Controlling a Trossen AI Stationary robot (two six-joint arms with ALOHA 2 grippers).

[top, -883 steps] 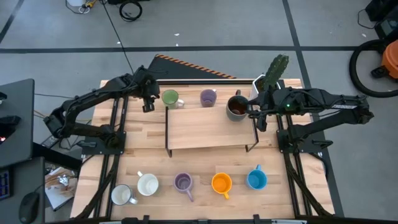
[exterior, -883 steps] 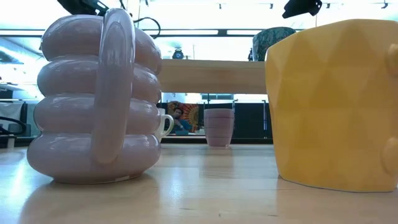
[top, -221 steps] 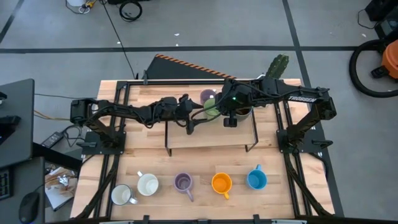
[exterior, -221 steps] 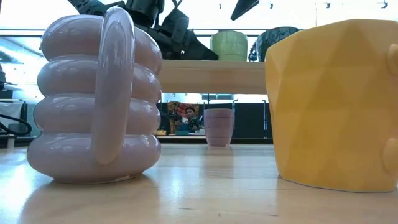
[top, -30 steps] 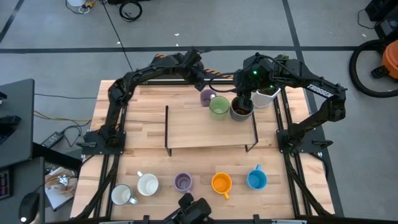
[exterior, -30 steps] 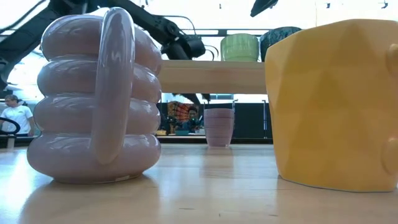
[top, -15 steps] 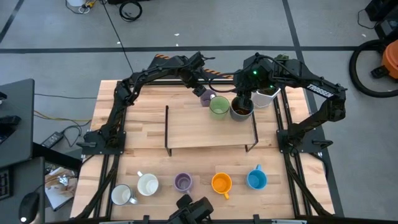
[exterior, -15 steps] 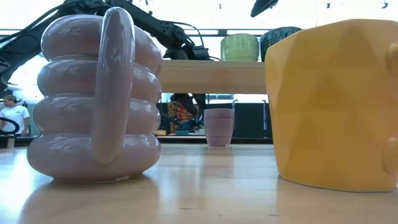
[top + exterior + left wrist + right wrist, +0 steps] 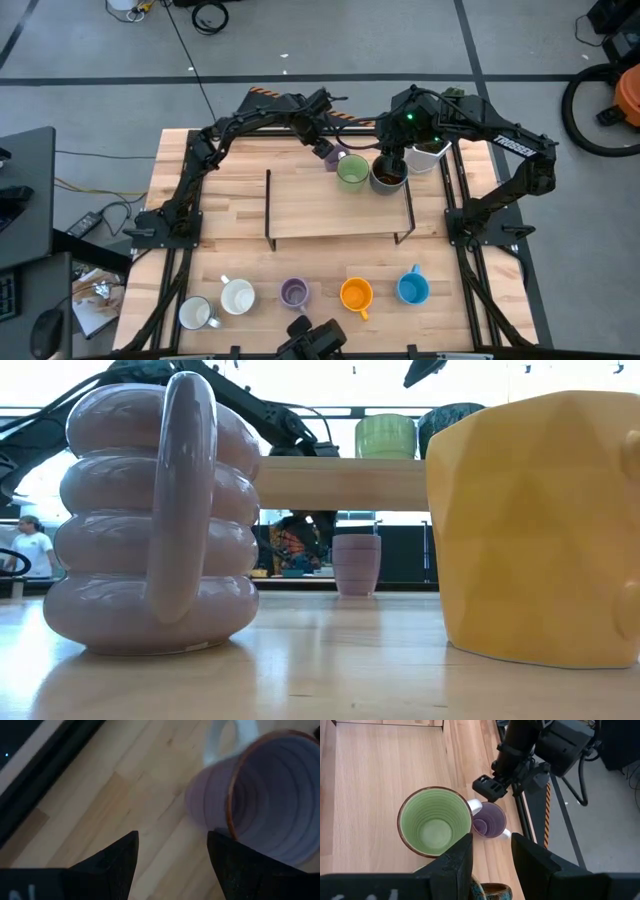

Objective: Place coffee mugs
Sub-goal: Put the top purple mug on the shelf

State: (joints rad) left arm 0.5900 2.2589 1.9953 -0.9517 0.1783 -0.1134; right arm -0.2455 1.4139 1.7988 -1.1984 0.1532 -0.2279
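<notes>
My left gripper [image 9: 322, 150] is open and low over the far side of the table, right beside a lilac mug [image 9: 260, 795] with a white handle [image 9: 220, 740]. The mug stands on the table behind the wooden shelf [image 9: 335, 205], outside the gap between the fingers. My right gripper [image 9: 490, 840] is open above the dark brown mug [image 9: 386, 176]. That mug stands on the shelf next to the green mug [image 9: 435, 822]. Two white mugs [image 9: 238, 297], a second lilac mug [image 9: 294, 293], an orange mug [image 9: 356, 294] and a blue mug [image 9: 412, 289] stand in a row near the table's near edge. My left gripper has one fingertip [image 9: 220, 842] at the lilac mug's outer wall [image 9: 210, 805], just under the rim. It comes from above, slanting down. I cannot tell whether the fingertip touches the wall. The mug stands upright on the table.
A white faceted pot with a green cactus [image 9: 432, 150] stands at the far right, close to my right arm. The shelf's dark metal legs [image 9: 268, 205] flank its ends. A dark object [image 9: 312, 340] sits at the near edge. People show in the room beyond the table [image 9: 30, 545].
My left gripper has come down and sideways toward the table's middle, from above the table's far edge to beside the lilac mug behind the shelf, staying open. My right arm has moved a little and risen slightly.
</notes>
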